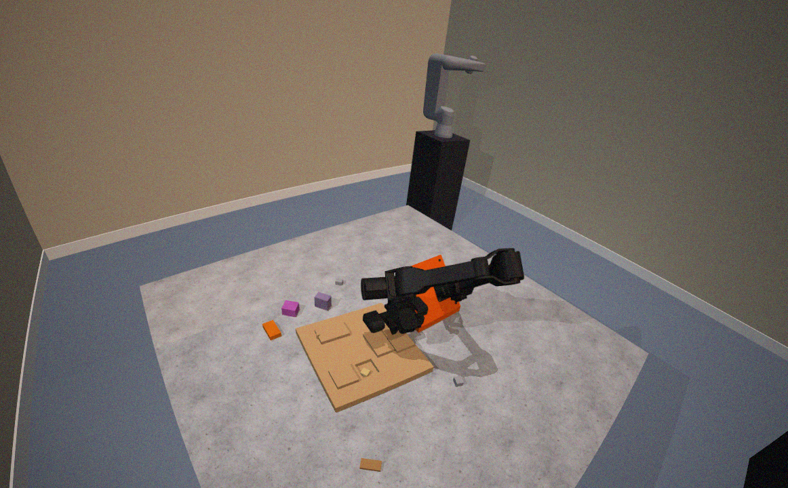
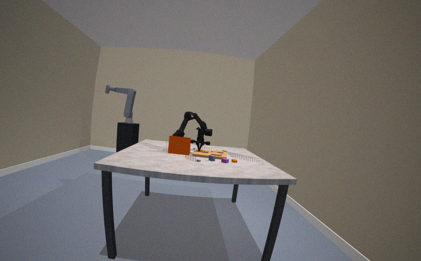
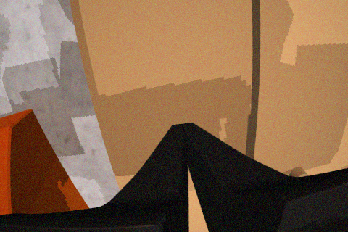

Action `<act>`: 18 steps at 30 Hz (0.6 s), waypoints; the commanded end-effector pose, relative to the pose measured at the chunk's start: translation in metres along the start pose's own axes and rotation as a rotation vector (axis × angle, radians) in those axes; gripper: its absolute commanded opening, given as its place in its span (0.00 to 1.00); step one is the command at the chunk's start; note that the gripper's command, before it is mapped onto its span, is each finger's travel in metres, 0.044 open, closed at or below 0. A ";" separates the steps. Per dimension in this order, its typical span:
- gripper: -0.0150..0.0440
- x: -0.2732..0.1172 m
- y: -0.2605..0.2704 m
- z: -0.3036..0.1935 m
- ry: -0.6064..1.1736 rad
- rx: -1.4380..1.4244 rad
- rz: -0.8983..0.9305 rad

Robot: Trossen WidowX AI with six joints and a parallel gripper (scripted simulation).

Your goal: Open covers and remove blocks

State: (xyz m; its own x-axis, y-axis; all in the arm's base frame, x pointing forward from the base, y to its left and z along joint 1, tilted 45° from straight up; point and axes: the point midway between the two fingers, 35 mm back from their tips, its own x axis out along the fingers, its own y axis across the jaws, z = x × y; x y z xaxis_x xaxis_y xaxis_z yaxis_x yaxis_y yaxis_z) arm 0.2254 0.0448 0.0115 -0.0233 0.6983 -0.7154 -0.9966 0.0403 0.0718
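My gripper (image 2: 199, 150) (image 3: 183, 130) is shut and empty, its fingertips low over the shaded part of the wooden board (image 1: 321, 360) (image 2: 208, 156). In the wrist view they are over a flat wooden cover (image 3: 163, 40); contact cannot be told. In the top view the hand hides the fingertips. Another cover (image 1: 343, 377) lies beside an open well that holds a small yellow block (image 1: 365, 371). A third cover (image 1: 333, 331) is at the board's far left part. A purple-grey block (image 1: 323, 301) (image 2: 211, 158), a magenta block (image 1: 289, 308) (image 2: 225, 160) and an orange block (image 1: 272, 330) (image 2: 234, 160) rest on the table off the board.
A large orange box (image 1: 437, 313) (image 2: 179, 145) (image 3: 5, 167) stands close beside the board, under the arm. Small grey pieces (image 1: 339, 281) (image 1: 458, 381) (image 2: 198, 160) lie on the table. A flat tan piece (image 1: 370, 464) lies near the table's front.
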 end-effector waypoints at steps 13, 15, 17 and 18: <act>0.25 -0.001 -0.003 0.016 0.000 -0.001 -0.004; 0.25 -0.001 -0.003 0.018 0.000 -0.001 -0.004; 0.25 -0.001 -0.003 0.020 0.001 -0.001 -0.004; 0.25 -0.001 -0.003 0.021 0.001 -0.001 -0.005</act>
State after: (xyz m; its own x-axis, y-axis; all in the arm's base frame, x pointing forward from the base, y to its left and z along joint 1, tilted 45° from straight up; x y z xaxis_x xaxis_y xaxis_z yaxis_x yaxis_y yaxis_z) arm 0.2288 0.0558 0.0224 -0.0225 0.6945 -0.7191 -0.9966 0.0419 0.0716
